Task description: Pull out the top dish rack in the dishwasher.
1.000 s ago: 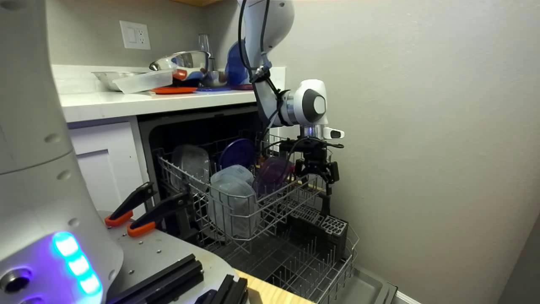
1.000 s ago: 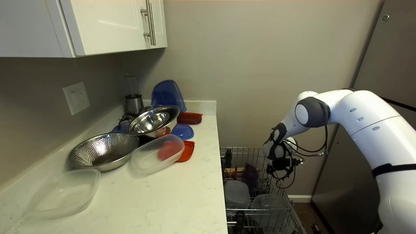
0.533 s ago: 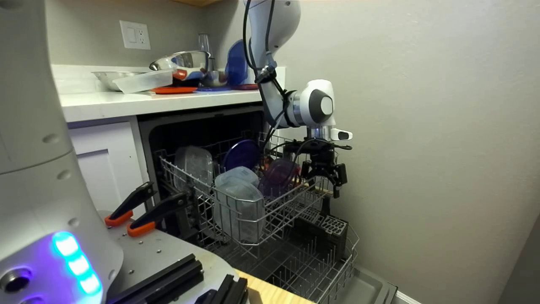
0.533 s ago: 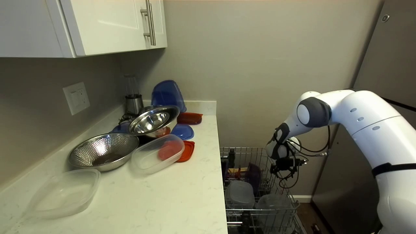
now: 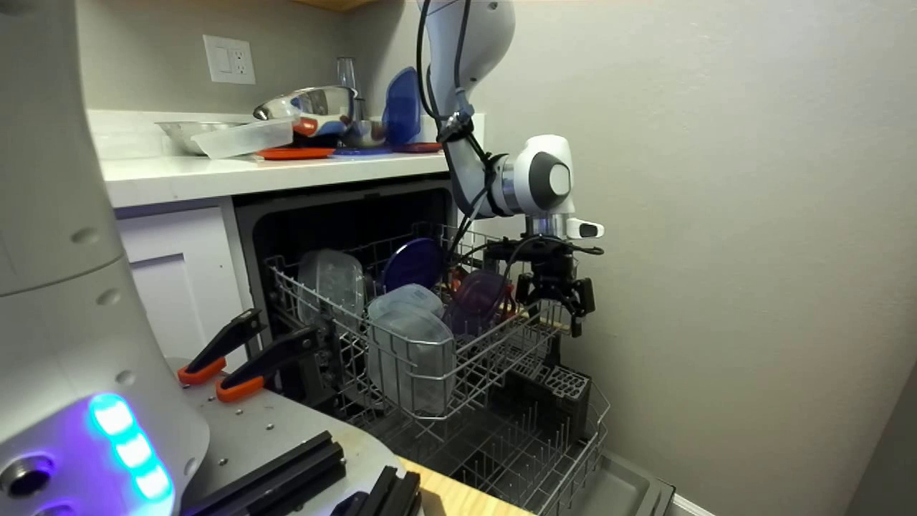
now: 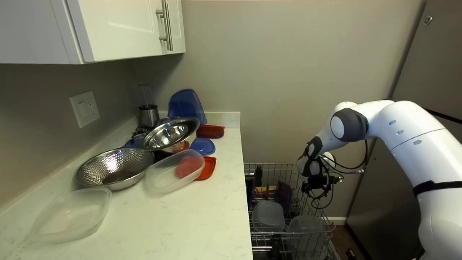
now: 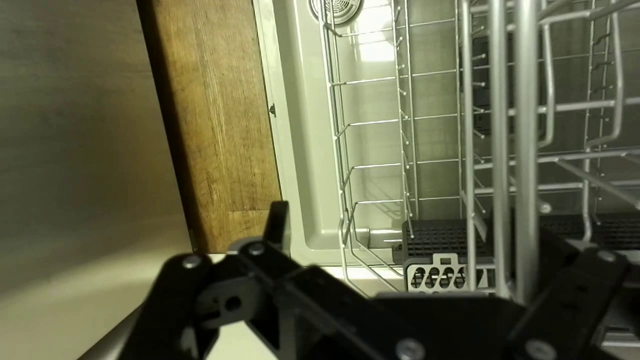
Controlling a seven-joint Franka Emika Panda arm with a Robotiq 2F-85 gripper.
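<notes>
The top dish rack (image 5: 501, 334) is grey wire and stands partly out of the dishwasher (image 5: 247, 229). It also shows in an exterior view (image 6: 288, 234) and in the wrist view (image 7: 526, 150). It holds clear containers (image 5: 412, 358), a purple container (image 5: 478, 297) and a blue lid (image 5: 413, 264). My gripper (image 5: 554, 297) points down at the rack's front rail, fingers spread apart. It also shows in an exterior view (image 6: 317, 183). In the wrist view the gripper (image 7: 425, 312) has its left finger outside the front rails; the right fingertip is hidden, and I cannot tell whether either touches.
The lower rack (image 5: 573, 469) with a dark cutlery basket (image 5: 566, 401) sits below on the open door (image 5: 623, 491). A wall (image 5: 716, 251) stands beside the arm. A counter (image 6: 187, 216) holds bowls and containers. A metal panel (image 7: 75, 150) faces the door.
My gripper and the top rack, with its containers, have moved together outward from the dishwasher, rightward in both exterior views. The motion is smaller in the last half second. The fingers stay spread.
</notes>
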